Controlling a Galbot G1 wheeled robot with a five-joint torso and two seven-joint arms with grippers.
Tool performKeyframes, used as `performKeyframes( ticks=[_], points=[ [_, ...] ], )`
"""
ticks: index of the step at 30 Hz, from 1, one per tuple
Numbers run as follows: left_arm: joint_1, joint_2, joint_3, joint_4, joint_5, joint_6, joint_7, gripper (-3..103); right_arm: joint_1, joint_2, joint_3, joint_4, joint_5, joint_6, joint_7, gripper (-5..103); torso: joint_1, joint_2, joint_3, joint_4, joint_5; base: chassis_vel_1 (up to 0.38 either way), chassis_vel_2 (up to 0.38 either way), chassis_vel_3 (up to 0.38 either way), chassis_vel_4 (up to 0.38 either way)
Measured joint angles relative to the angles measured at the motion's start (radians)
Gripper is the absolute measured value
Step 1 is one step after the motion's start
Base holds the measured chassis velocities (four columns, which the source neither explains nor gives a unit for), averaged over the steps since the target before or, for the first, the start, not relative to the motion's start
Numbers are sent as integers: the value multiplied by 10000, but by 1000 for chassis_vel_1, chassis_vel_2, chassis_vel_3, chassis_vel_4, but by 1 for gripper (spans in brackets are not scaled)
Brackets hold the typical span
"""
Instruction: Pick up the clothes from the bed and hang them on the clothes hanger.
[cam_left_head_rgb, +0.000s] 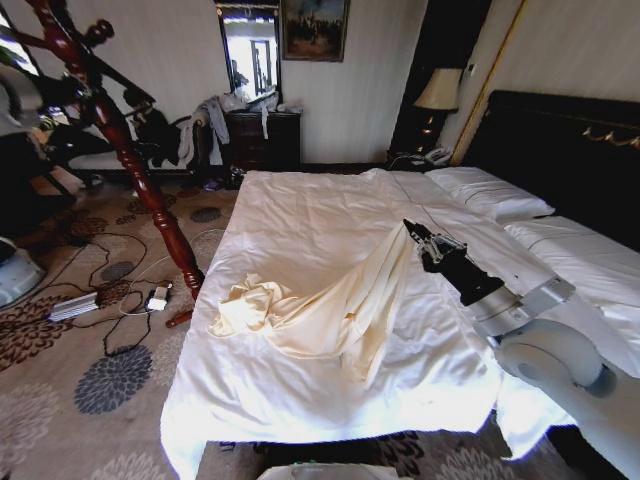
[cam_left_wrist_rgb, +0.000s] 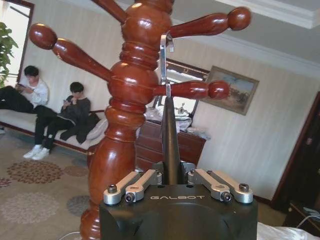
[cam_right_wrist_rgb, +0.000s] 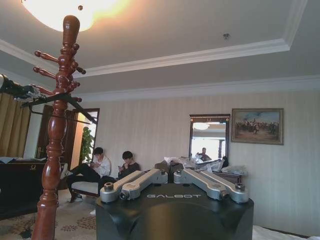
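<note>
Bed (cam_left_head_rgb: 300, 400) bore your clothes (cam_left_head_rgb: 330, 310), lifted by clenched right claw (cam_left_head_rgb: 408, 228); left claw (cam_left_wrist_rgb: 171, 176) clamped hanger (cam_left_wrist_rgb: 170, 135). Next: threading a sleeve, likely.

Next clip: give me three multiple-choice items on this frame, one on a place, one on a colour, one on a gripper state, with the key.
1. Where does most of the clothes lie?
A on the bed
B on the carpet
C on the pillows

2. What colour is the coat stand?
A white
B red-brown
C grey

3. The right gripper is:
A open
B shut on a pillow
C shut on the clothes

Key:
1 A, the fabric spreads over the white duvet.
2 B, it is polished red-brown wood.
3 C, it pinches a raised end of the garment, while the left gripper holds the clothes hanger.
</note>
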Motion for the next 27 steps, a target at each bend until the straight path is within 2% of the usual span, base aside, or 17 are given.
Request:
performKeyframes(
  ticks=[7,16,21,24,25,27],
  points=[
    [376,267,-390,-825,-449,-4,-101,16,-8,9,35,7,-26,37,-5,0,0,0,0,0,0,0,0,0,0],
    [1016,829,-889,-2800,-1151,3,-232,16,6,30,38,12,-35,44,-9,0,0,0,-1,-4,3,0,0,0,0],
    [1780,1287,-1407,-3967,-1605,20,-260,16,2,52,48,-28,-41,46,-9,0,0,0,-1,0,1,0,0,0,0],
    [2720,1744,-1790,-5089,-2005,-232,49,15,21,110,19,-118,-2,46,126,0,-1,1,-2,3,3,0,0,0,0],
    [2720,1744,-1790,-5089,-2005,-232,49,15,21,110,19,-118,-2,46,126,0,-1,1,-2,3,3,0,0,0,0],
    [3417,1936,-1981,-5746,-2117,-555,531,5,24,201,16,-137,55,-18,417,0,-1,1,-2,1,3,0,0,0,0]
  ],
)
